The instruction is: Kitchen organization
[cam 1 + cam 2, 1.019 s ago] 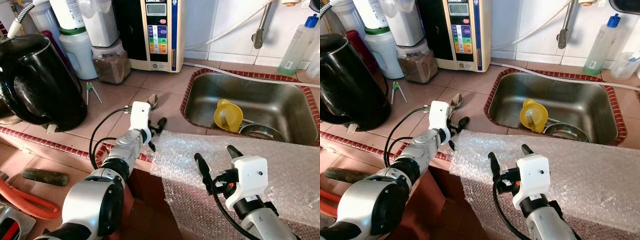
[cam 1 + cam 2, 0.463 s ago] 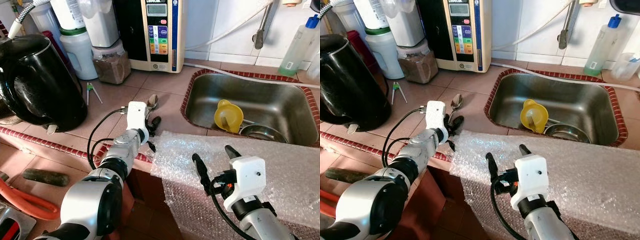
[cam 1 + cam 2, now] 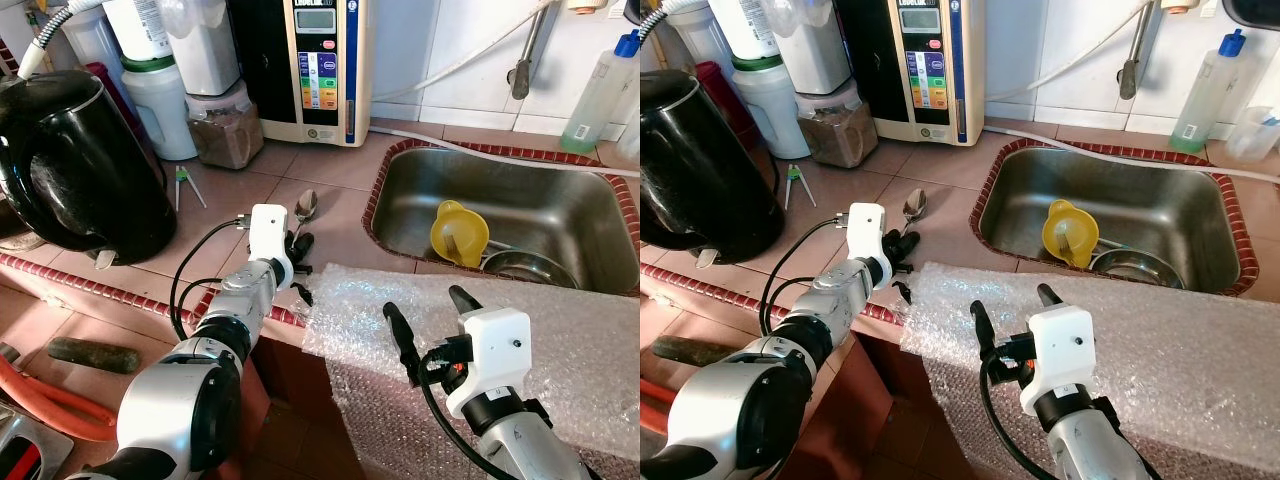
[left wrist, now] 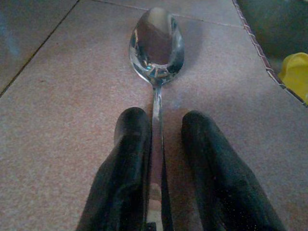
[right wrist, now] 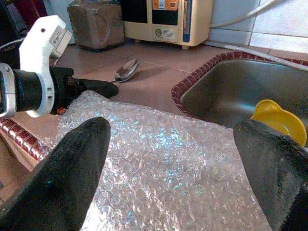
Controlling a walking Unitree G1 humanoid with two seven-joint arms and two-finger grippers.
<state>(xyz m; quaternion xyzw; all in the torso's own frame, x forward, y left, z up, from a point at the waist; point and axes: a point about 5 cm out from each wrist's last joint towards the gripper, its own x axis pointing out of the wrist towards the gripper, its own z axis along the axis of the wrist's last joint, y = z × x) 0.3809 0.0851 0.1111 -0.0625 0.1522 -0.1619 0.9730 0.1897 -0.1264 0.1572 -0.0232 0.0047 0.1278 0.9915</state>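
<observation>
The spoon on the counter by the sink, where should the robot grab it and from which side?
Probably by the thin handle, coming from the counter's front edge. The spoon lies flat, bowl pointing away, and the left gripper already straddles that handle, fingers apart.

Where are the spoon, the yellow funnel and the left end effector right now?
spoon (image 4: 156,43), left wrist view, on its bowl.
yellow funnel (image 3: 458,228), left eye view, on its rim in the sink.
left end effector (image 4: 161,130), left wrist view, midway between fingertips straddling the spoon handle.
</observation>
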